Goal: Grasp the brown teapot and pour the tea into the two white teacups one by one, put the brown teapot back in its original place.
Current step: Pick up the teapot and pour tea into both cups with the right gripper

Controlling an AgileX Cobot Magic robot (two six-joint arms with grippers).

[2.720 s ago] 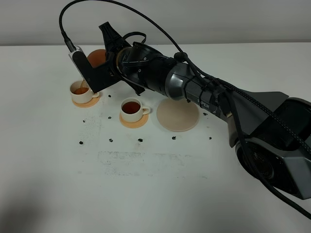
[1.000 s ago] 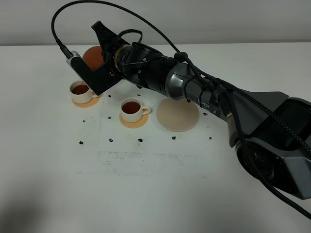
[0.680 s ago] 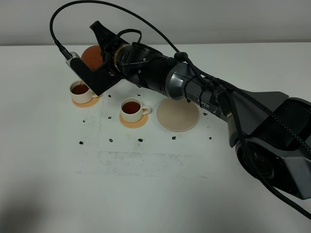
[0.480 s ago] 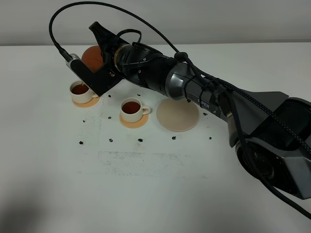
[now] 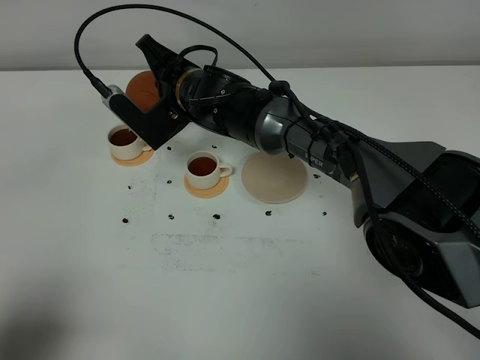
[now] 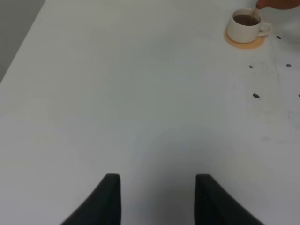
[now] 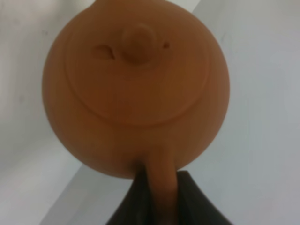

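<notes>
The brown teapot (image 5: 142,88) is held tilted in the air just behind the left white teacup (image 5: 124,139). My right gripper (image 5: 160,96) reaches across and is shut on its loop handle. The right wrist view shows the teapot's lid and body (image 7: 136,89), with the handle between the fingers of that gripper (image 7: 159,206). Both teacups hold dark tea; the second teacup (image 5: 202,169) stands nearer the middle. The beige disc (image 5: 274,178) lies bare. My left gripper (image 6: 157,199) is open and empty over bare table, far from the left teacup (image 6: 244,27). The teapot's edge (image 6: 279,3) shows above that cup.
Each cup sits on a small orange coaster (image 5: 206,187). Dark specks (image 5: 124,220) dot the white table (image 5: 225,285) around the cups and disc. The right arm (image 5: 315,142) and its cable span the table from the right.
The right gripper and teapot have shifted slightly left and up over the left teacup. That cup now holds visibly more dark tea than 2.7 s ago.
</notes>
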